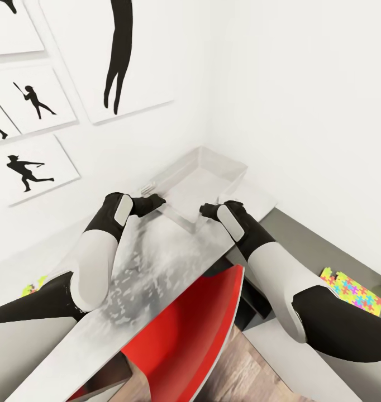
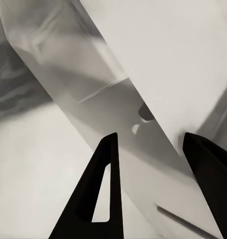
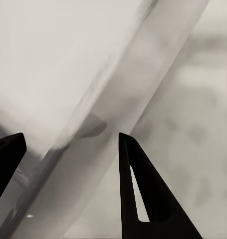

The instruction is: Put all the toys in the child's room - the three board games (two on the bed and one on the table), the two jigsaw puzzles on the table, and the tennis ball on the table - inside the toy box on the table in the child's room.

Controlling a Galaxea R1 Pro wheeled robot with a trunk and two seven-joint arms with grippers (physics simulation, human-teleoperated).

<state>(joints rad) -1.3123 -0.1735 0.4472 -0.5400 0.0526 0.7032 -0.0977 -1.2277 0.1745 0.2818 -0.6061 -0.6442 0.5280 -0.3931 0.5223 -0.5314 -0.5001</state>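
At twelve o'clock on the pale surface (image 1: pixel 157 262), in the wall corner, sits the empty light grey toy box (image 1: pixel 204 181). The left gripper (image 2: pixel 153 164) and right gripper (image 3: pixel 73 154) each straddle a near rim, fingers wide and not yet closed. The box looks rigid, light and smooth, likely slippery; the rims seem the best hold. A jigsaw puzzle (image 1: pixel 352 290) lies at four o'clock.
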